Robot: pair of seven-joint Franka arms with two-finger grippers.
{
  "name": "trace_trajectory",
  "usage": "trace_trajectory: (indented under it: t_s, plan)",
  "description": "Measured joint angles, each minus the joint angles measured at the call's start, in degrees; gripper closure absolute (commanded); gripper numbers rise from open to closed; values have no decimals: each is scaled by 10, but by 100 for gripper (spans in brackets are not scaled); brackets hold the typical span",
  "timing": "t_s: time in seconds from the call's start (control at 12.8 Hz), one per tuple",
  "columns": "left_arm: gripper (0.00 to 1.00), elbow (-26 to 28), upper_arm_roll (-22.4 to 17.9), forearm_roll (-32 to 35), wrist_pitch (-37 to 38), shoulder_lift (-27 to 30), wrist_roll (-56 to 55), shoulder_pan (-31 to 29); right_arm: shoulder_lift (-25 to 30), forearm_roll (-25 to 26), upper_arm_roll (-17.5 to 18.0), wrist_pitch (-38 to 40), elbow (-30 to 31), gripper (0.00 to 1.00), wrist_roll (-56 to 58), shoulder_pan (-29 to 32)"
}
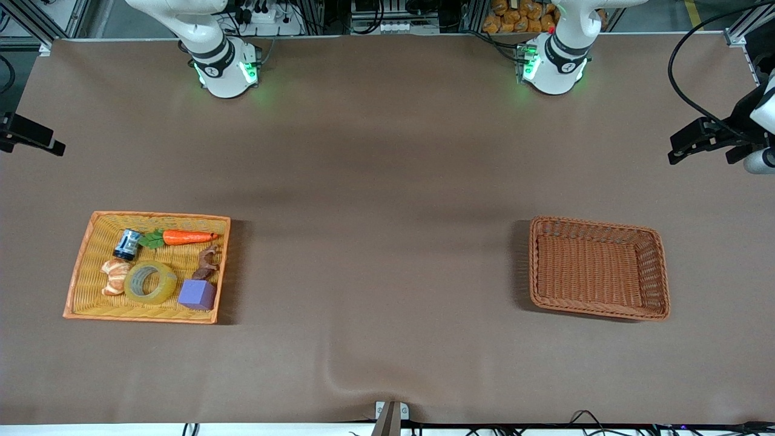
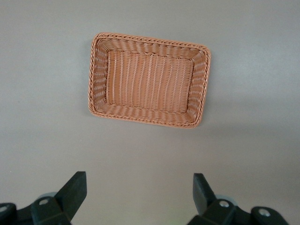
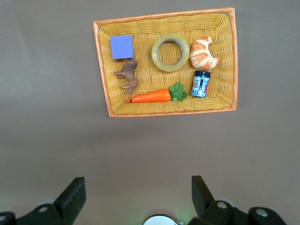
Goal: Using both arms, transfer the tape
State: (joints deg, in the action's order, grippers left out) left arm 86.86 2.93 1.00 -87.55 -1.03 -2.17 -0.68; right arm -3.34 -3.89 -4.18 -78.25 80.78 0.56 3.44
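The tape [image 1: 150, 282] [image 3: 170, 52], a yellowish roll with a grey-white core, lies flat in the yellow wicker basket [image 1: 79, 266] [image 3: 164, 15] at the right arm's end of the table. It sits between a croissant toy and a purple block. My right gripper [image 3: 138, 183] hangs high over bare table between its arm's base and that basket, open and empty. My left gripper [image 2: 139, 180] hangs high over bare table by the empty brown wicker basket [image 1: 599, 224] [image 2: 97, 79], also open and empty. Both grippers show in the front view.
Sharing the yellow basket are a croissant toy [image 1: 114, 276], a small can [image 1: 127, 244], a toy carrot [image 1: 187, 237], a brown toy animal [image 1: 207, 261] and a purple block [image 1: 197, 294]. My black grippers jut in at both table ends [image 1: 702, 136] [image 1: 27, 136].
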Motion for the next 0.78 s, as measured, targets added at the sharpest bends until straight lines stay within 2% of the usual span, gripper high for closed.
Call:
trace_trajectory:
  t_s: [0.78]
  plan:
    - [0,0,1,0,0,-6,0,0,0,0,0,-2,1,0,0,0]
